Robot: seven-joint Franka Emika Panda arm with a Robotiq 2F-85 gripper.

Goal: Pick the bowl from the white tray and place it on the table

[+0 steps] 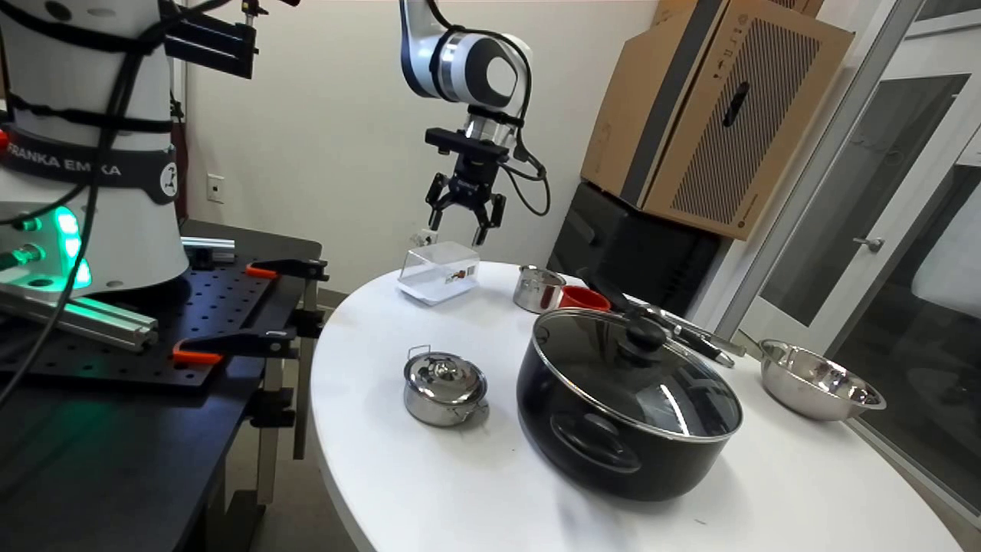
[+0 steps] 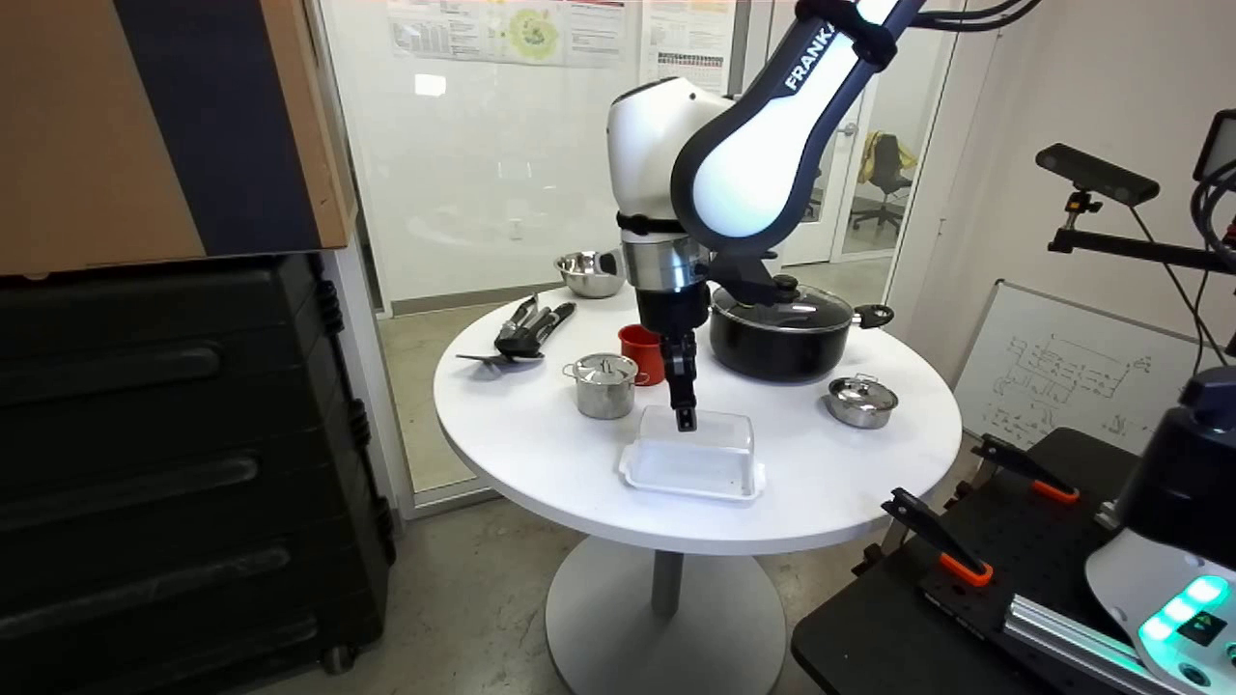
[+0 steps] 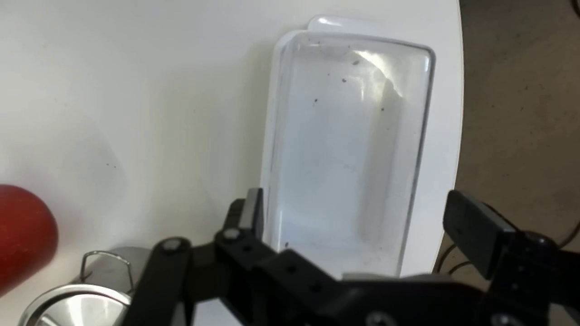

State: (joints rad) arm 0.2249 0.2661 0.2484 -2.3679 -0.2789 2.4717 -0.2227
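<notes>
Bowl (image 3: pixel 349 154), one: clear, pale, box-shaped, resting on the white tray (image 2: pixel 688 491) and covering nearly all of it; a few dark specks show there in the wrist view. White tray, one: flat, roughly rectangular, a tab at each end, lying on your table (image 2: pixel 541 463), just inside the edge. Fingers (image 3: pixel 473 228), one pair, black: yours stand wide apart above the tray, and the wrist view shows you one to either side of the bowl. Tall lidded pot (image 2: pixel 605 391), steel, wire handles: near the tray. Red cup (image 2: pixel 644 355): also near the tray, slightly farther off than the tall lidded pot. Small lidded pot (image 1: pixel 444 399), low, steel: well apart from the tray. Black pot (image 2: pixel 777 354), large, glass lid (image 1: pixel 638 376) on: you find it well apart from the tray. Utensils (image 2: pixel 521 343), black and steel, in a cluster: apart from the tray. Steel bowl (image 1: pixel 816 383), shiny: farthest from the tray among the tableware, in both exterior views. Black workbench (image 1: pixel 138 452), with orange-tipped clamps (image 1: pixel 237 345): beyond the table's edge, well away from the tray.
</notes>
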